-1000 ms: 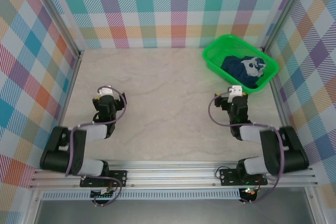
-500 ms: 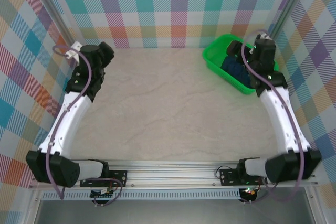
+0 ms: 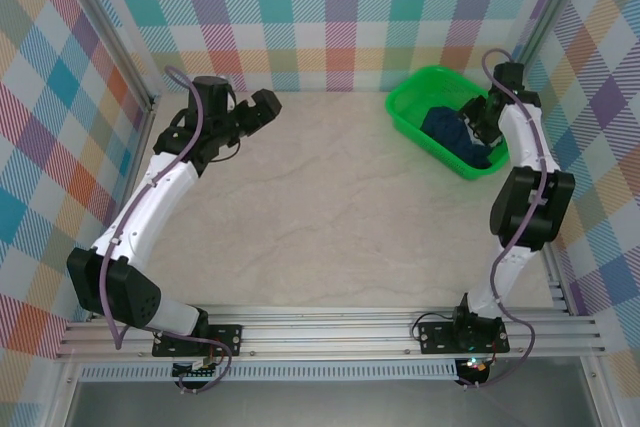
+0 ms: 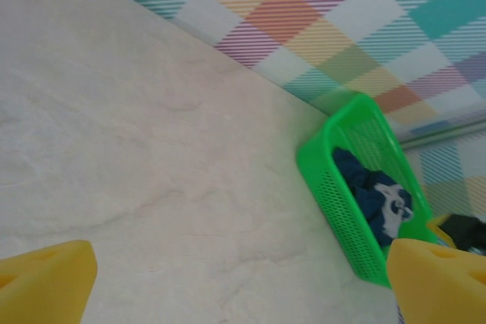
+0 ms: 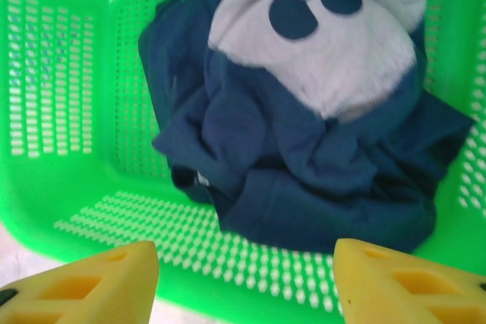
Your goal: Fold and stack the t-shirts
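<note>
Saw bare pale marbled table [image 3: 330, 217] nearest, roomy for folding, left gripper [image 4: 243, 286] spread wide above it. Farther off, found right gripper [image 5: 247, 286] partly open over crumpled dark navy cloth t-shirt [image 5: 304, 180] in green perforated plastic basket [image 5: 61, 73]; judged soft, light, limp, probably best pinched at a raised fold, clear of close walls.

1 t-shirt [image 5: 304, 187], 1 basket [image 5: 61, 73], 2 grippers: left gripper [image 4: 243, 286], right gripper [image 5: 243, 286].

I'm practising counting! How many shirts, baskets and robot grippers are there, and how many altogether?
Dark navy blue cloth t-shirt with a pale print: 1
Bright green perforated plastic basket: 1
Robot grippers with yellow fingers: 2, the left gripper and the right gripper
Total: 4
</note>
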Robot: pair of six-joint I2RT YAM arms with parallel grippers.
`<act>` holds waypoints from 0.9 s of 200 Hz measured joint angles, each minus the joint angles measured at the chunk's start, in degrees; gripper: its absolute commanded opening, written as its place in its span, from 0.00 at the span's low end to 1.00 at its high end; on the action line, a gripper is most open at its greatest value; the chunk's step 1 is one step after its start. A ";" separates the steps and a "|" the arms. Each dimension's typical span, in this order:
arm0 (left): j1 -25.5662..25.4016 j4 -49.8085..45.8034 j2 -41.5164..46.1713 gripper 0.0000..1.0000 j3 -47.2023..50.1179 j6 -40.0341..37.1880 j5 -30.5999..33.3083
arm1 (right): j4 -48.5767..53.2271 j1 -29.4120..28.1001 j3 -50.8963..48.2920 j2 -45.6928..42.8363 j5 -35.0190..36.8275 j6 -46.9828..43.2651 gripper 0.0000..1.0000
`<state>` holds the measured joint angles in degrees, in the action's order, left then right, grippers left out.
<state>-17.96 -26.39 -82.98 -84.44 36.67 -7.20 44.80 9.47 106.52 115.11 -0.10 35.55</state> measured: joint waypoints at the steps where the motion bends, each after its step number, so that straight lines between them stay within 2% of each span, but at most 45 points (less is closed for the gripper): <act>1: -0.02 0.02 0.00 0.97 0.00 0.00 -0.11 | 0.09 0.02 0.28 0.26 0.00 0.00 0.60; 35: -1.09 3.54 0.26 0.97 -0.02 0.92 -3.06 | 5.49 0.31 11.82 11.23 1.09 -0.17 0.55; 93: -1.38 5.55 1.42 0.96 -0.22 1.27 -4.35 | 11.52 0.31 15.26 18.91 3.26 1.36 0.40; 113: -1.42 5.51 1.40 0.96 -0.22 1.33 -4.35 | 11.89 0.31 16.65 20.37 3.02 1.88 0.27; 135: -1.42 5.49 1.40 0.96 -0.22 1.55 -4.35 | 11.67 0.31 17.59 21.24 2.16 1.84 0.00; 180: -1.42 5.38 1.42 0.97 -0.22 1.70 -4.15 | 8.39 0.24 15.96 19.78 1.62 1.25 0.00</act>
<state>-19.38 -21.02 -81.56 -84.66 38.37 -11.35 53.19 9.72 122.48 134.89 1.52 36.80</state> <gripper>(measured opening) 0.966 0.053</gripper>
